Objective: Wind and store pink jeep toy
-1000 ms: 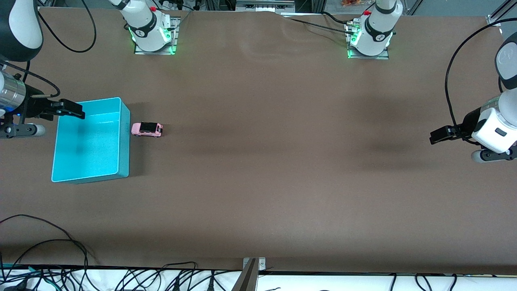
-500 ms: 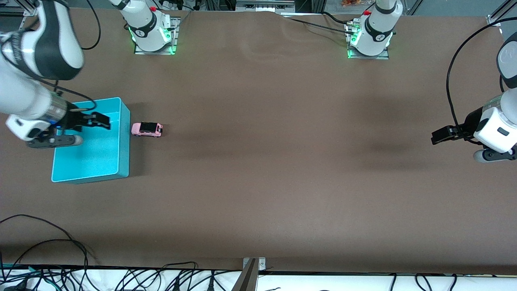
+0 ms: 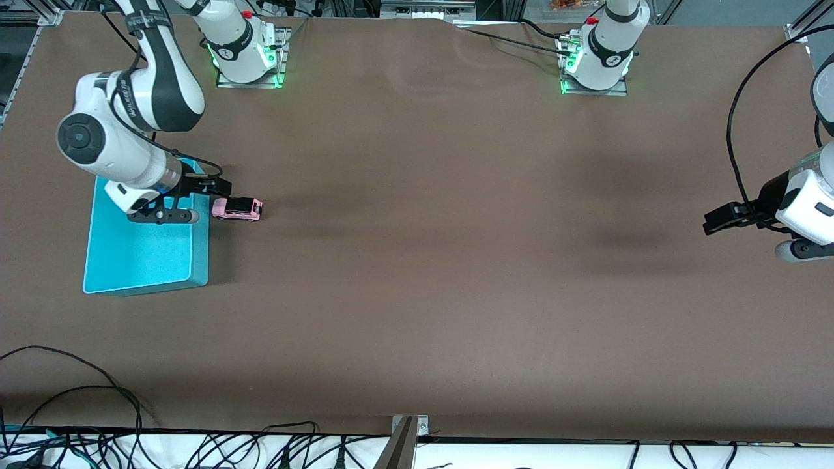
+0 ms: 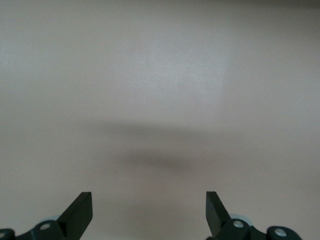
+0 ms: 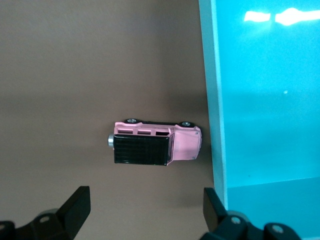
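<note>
The pink jeep toy (image 3: 237, 208) stands on its wheels on the brown table, right beside the turquoise bin (image 3: 146, 260), on the bin's side toward the left arm's end. My right gripper (image 3: 223, 187) is open and empty, in the air over the bin's edge next to the jeep. In the right wrist view the jeep (image 5: 155, 145) lies just ahead of the open gripper (image 5: 145, 207), with the bin wall (image 5: 216, 100) beside it. My left gripper (image 3: 713, 221) is open and empty over bare table at the left arm's end, as the left wrist view (image 4: 149, 212) shows.
The bin holds nothing that I can see. Both arm bases (image 3: 246, 49) (image 3: 596, 55) stand along the table's edge farthest from the front camera. Cables (image 3: 78, 404) lie along the edge nearest to it.
My right arm has swung from the table's end across the bin to the jeep. My left gripper has drifted slightly toward the left arm's end. The jeep has not moved.
</note>
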